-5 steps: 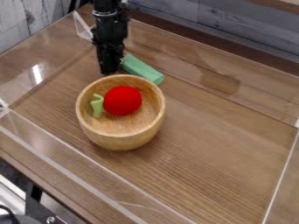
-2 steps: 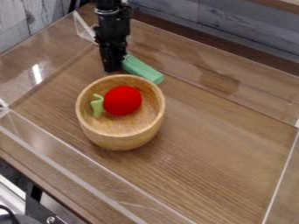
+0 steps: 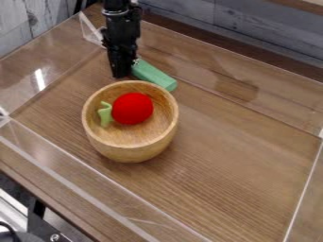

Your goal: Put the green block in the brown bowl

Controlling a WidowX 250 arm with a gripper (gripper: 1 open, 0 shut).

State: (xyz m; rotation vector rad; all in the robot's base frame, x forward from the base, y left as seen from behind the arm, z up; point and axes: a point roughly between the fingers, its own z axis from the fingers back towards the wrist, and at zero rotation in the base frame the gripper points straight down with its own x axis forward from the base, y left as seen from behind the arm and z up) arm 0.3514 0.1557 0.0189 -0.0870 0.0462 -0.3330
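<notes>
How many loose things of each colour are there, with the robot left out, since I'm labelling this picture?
Green: 2, the mint-green block and the small green scrap
Red: 1, the ball
Brown: 1, the wooden bowl
Total: 4

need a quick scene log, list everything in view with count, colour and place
wooden bowl: 1, light brown, on the table near the middle of the view
ball: 1, red, inside the bowl
small scrap: 1, light green, in the bowl beside the ball
flat block: 1, mint green, on the table just beyond the bowl
table: 1, brown wood, under the bowl
gripper: 1, black, shut, at the block's left end in the view
</notes>
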